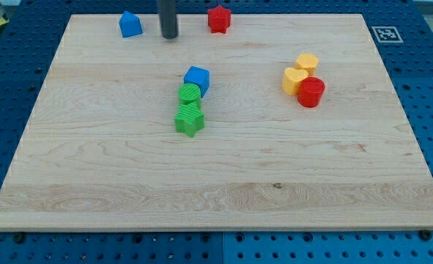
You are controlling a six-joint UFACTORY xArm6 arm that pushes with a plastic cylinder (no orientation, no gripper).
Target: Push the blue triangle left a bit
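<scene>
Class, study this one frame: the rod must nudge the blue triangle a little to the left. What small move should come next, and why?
Probably slide my tip straight toward the view's left. It stands just to the right of the blue triangle, roughly level with it and apparently not touching it, near the board's top edge. A short leftward push should meet the block's right side. The red block sits on the tip's other side, out of the way.

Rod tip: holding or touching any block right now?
Nothing held. My tip stands clear, just to the view's right of the blue triangle, touching no block.
</scene>
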